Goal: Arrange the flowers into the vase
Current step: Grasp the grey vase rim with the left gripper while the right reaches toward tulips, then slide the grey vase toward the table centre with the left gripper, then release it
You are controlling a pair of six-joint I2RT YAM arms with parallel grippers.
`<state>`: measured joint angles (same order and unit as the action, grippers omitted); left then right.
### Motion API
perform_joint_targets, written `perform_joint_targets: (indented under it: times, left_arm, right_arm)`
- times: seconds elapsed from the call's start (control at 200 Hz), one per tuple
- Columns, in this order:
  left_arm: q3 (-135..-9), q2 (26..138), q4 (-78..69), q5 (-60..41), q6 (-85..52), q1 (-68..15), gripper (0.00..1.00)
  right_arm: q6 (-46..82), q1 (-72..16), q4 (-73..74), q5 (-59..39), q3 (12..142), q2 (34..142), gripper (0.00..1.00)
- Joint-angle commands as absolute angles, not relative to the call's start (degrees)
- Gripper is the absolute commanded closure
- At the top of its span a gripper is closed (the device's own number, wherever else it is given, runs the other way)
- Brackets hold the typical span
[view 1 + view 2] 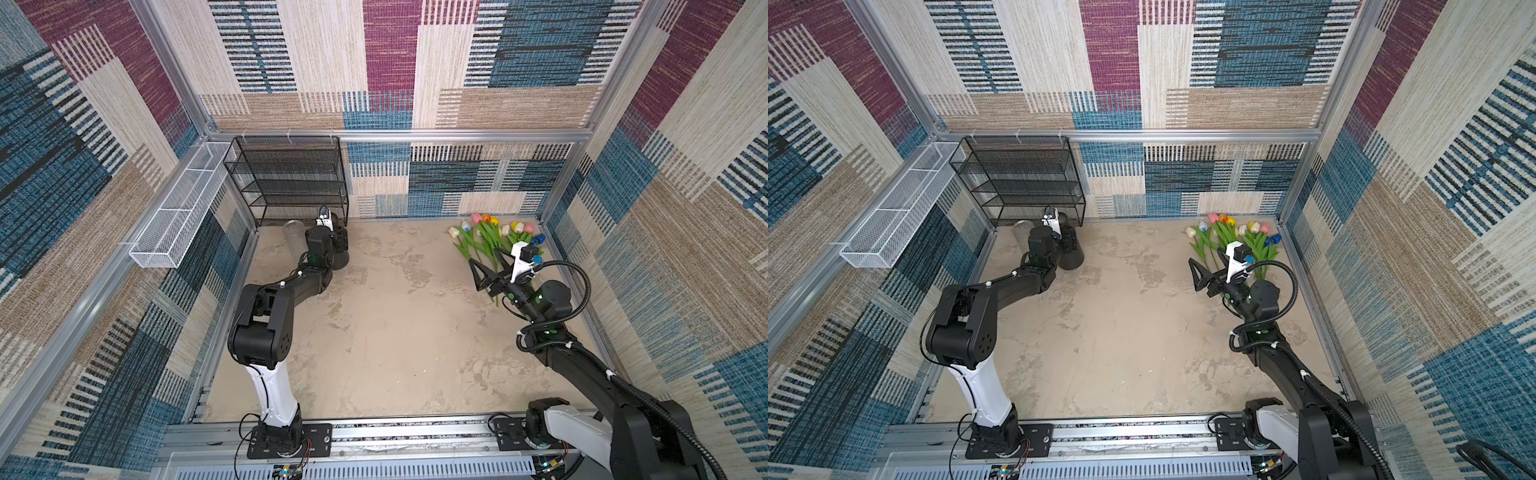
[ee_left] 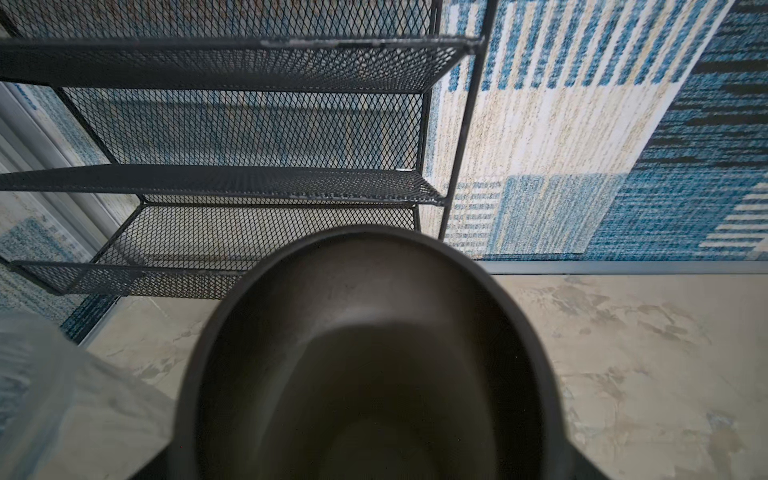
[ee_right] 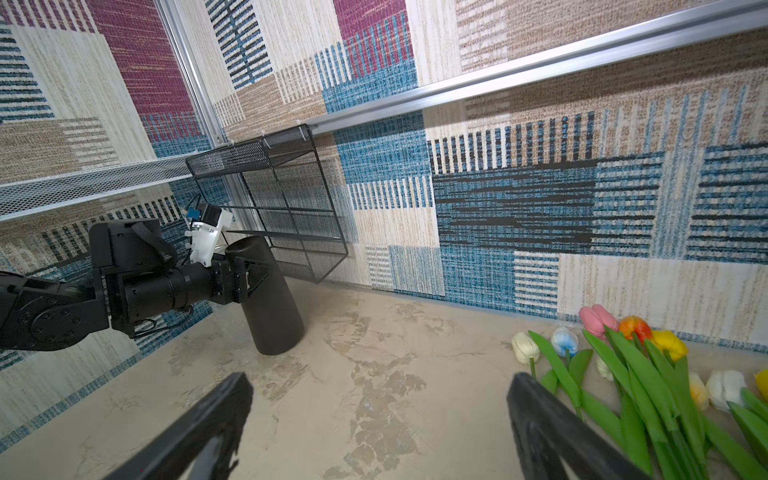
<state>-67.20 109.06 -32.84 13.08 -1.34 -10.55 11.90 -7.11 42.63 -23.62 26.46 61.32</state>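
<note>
The vase is a dark, tapering tube standing at the back left, in front of the rack. Its open mouth fills the left wrist view. My left gripper has a jaw on either side of the vase's upper part. They press on it. The flowers lie in a fan at the back right, with heads in pink, orange, yellow, cream and blue. My right gripper hovers open and empty beside their stems.
A black mesh rack stands against the back wall, just behind the vase. A clear ribbed glass cylinder stands to the vase's left. A white wire basket hangs on the left wall. Both arm bases sit on the front rail.
</note>
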Motion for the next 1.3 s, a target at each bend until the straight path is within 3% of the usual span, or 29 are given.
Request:
perform_joint_targets:
  times: [0.0, 0.27, 0.461, 0.897, 1.297]
  left_arm:
    - [-68.02, 109.73, -34.54, 12.23, -0.15, -10.20, 0.25]
    - [-68.82, 110.08, -34.41, 10.26, 0.00, -9.76, 0.38]
    - [-68.08, 109.66, -34.54, 7.09, 0.00, -9.76, 0.57]
    - [-55.65, 99.57, -42.40, -9.84, -0.30, -13.59, 0.66]
    - [-52.74, 95.56, -44.08, -23.86, 3.75, -32.30, 0.67]
  right_arm:
    - [12.26, -7.19, 43.57, -23.64, 26.15, 60.74, 0.00]
    - [12.48, -7.19, 43.28, -22.81, 26.10, 59.51, 0.00]
    - [12.63, -7.14, 43.01, -22.07, 26.36, 59.67, 0.00]
    - [14.70, -7.09, 41.54, -20.18, 28.74, 64.15, 0.00]
    - [13.97, -7.15, 40.40, -18.49, 30.78, 65.83, 0.00]
